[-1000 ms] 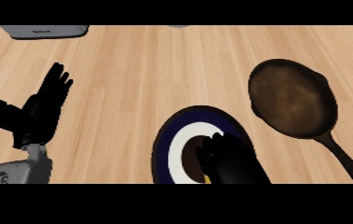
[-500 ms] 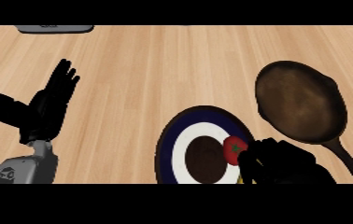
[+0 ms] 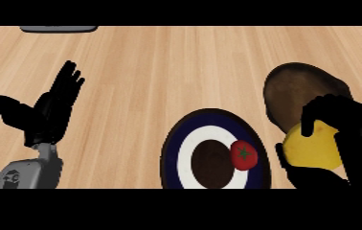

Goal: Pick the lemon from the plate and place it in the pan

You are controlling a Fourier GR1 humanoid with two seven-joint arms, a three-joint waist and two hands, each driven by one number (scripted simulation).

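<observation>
I count one lemon (image 3: 314,146), one tomato (image 3: 244,155), one plate (image 3: 172,152), one pan (image 3: 297,87). My right hand (image 3: 338,113) has its fingers clamped on the lemon; my left hand (image 3: 50,114) has them apart.

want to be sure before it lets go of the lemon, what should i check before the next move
1. lemon held in the right hand: ok, the fingers curl round it.
2. lemon off the plate: ok, it shows to the right of the rim.
3. lemon over the middle of the pan: not ok, it shows only at the pan's near edge.
4. height of the lemon above the pan: cannot tell.
5. tomato out of the way: ok, it lies on the plate, apart from the hand.
6. left hand out of the way: ok, it rests open at the view's left.
</observation>
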